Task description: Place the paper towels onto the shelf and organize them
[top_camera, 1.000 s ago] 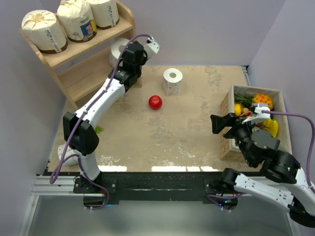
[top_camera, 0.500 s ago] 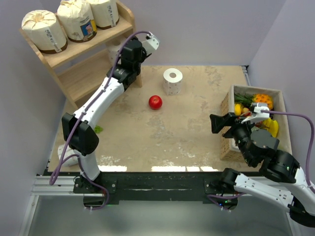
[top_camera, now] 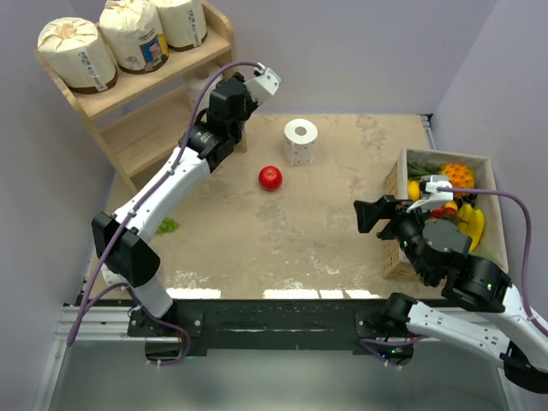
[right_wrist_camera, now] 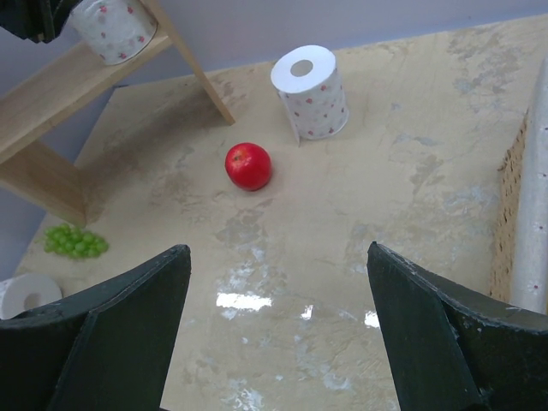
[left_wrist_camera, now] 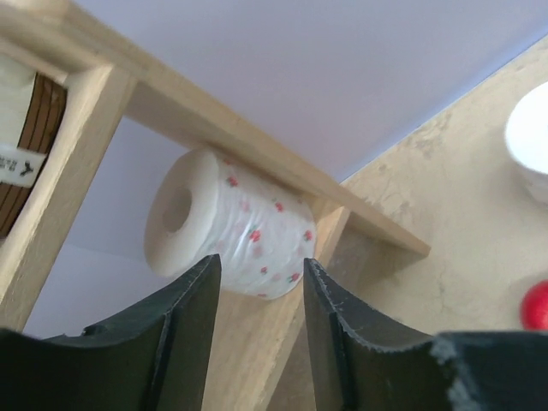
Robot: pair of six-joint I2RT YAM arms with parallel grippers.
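The wooden shelf (top_camera: pixel 145 137) stands at the far left. Three cream-wrapped paper towels (top_camera: pixel 133 36) sit on its top tier. A bare white dotted roll (left_wrist_camera: pixel 227 227) stands upright on the middle tier, largely hidden behind my arm in the top view. My left gripper (top_camera: pixel 214 94) is open and empty, its fingertips (left_wrist_camera: pixel 205 278) just short of that roll. A second white roll (top_camera: pixel 300 141) stands upright on the table. A third (right_wrist_camera: pixel 26 294) lies at the near left. My right gripper (top_camera: pixel 368 214) is wide open and empty above the table.
A red apple (top_camera: pixel 271 178) lies in front of the standing roll. Green grapes (top_camera: pixel 167 225) lie near the shelf's foot. A box of fruit (top_camera: pixel 445 175) stands at the right edge, next to my right arm. Purple walls close the table on three sides.
My left gripper has drawn back slightly to the right from the roll on the middle tier, which stays put. The right gripper has shifted a little left.
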